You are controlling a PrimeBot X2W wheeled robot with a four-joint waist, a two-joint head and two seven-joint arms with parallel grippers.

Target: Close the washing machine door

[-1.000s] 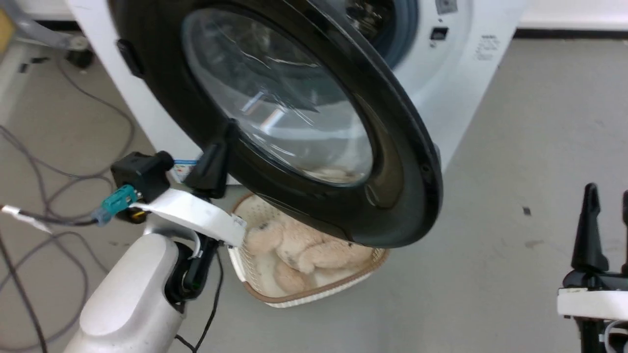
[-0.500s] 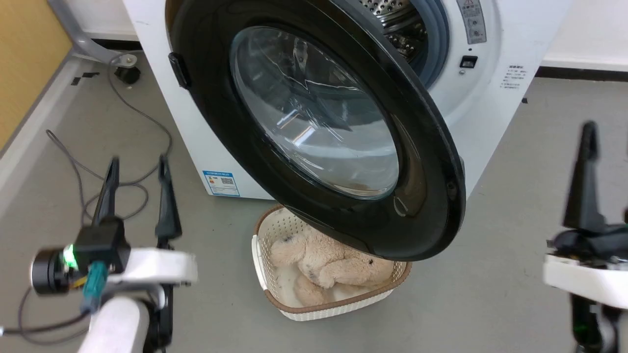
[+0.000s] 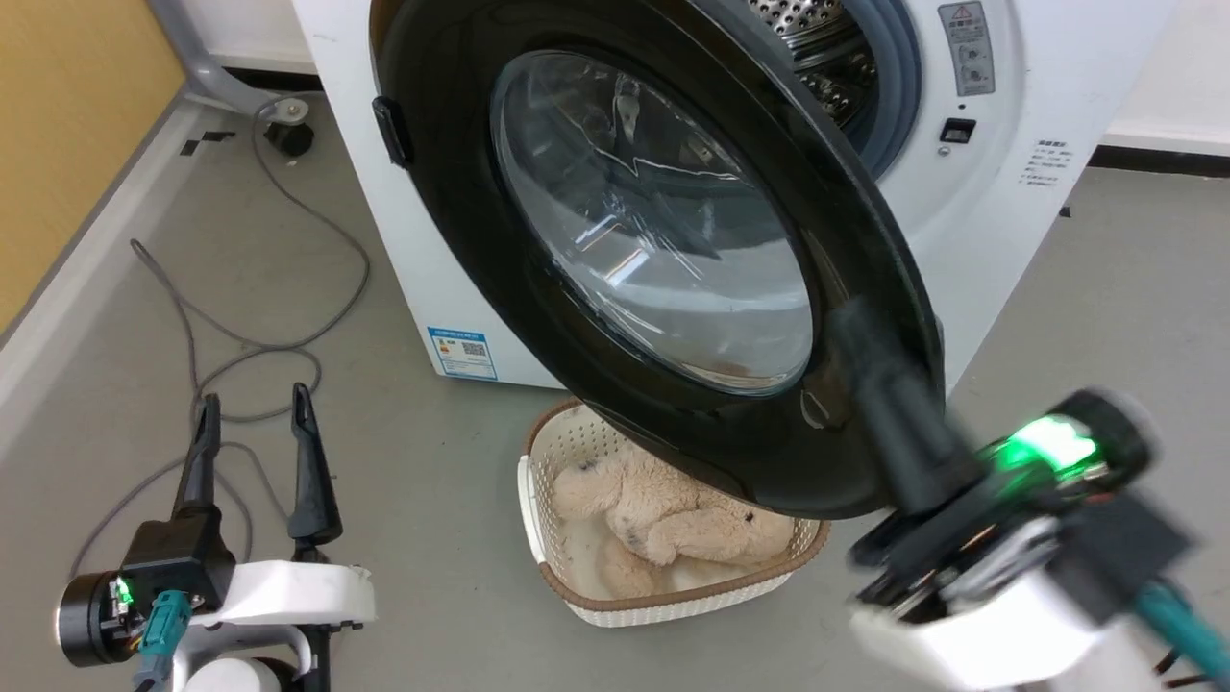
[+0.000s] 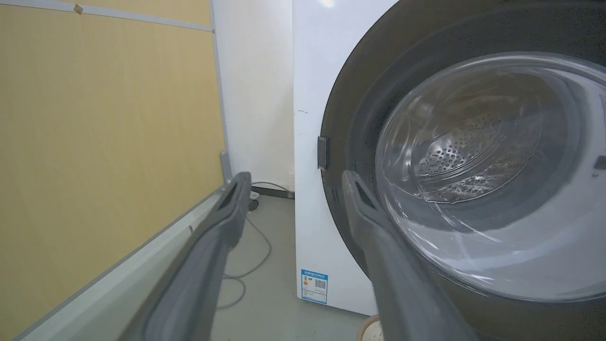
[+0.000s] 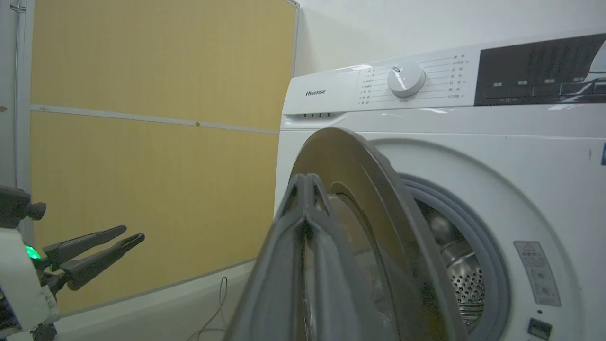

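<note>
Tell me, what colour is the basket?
White basket with a brown rim; the head view shows it best.

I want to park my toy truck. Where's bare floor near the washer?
Bare floor lies between the left gripper and the basket, and right of the washing machine. It's crowded under the open washing machine door, where the basket sits, and by the wall, where cables loop.
</note>
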